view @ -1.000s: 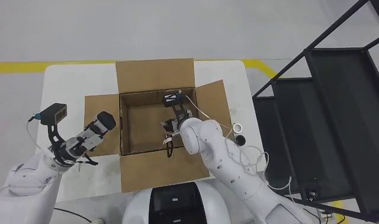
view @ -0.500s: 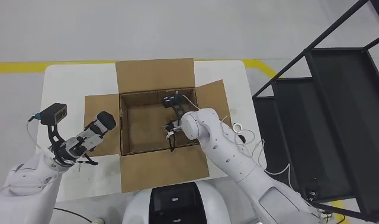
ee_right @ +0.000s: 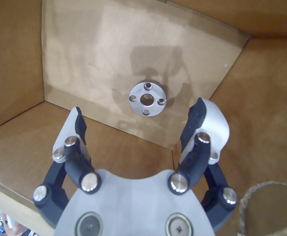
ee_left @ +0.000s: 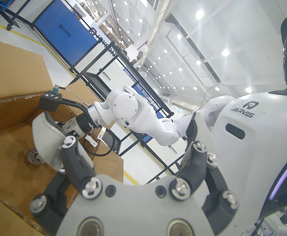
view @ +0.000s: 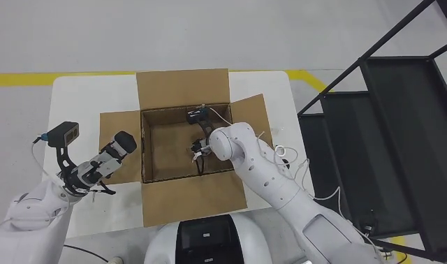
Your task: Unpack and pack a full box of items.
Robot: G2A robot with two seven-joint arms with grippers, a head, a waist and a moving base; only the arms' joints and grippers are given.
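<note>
An open cardboard box [view: 185, 89] stands in the middle of the white table [view: 77, 96]. My right arm is down inside the box. In the right wrist view, my right gripper [ee_right: 138, 110] is open just above the box floor. A round metal flange [ee_right: 147, 98] with a centre hole and small bolt holes lies flat on the floor beyond the fingertips, untouched. My left gripper [view: 122, 144] hangs over the box's left flap, open and holding nothing [ee_left: 118, 124]. The left wrist view shows the same flange [ee_left: 35, 157] and the right arm [ee_left: 123, 106].
The box's flaps are folded out flat on every side. A black metal shelf rack [view: 377, 124] stands close to the table's right edge. A yellow line runs across the floor behind the table.
The right arm has swung a little farther into the box, toward its left and far side. The left arm has kept still.
</note>
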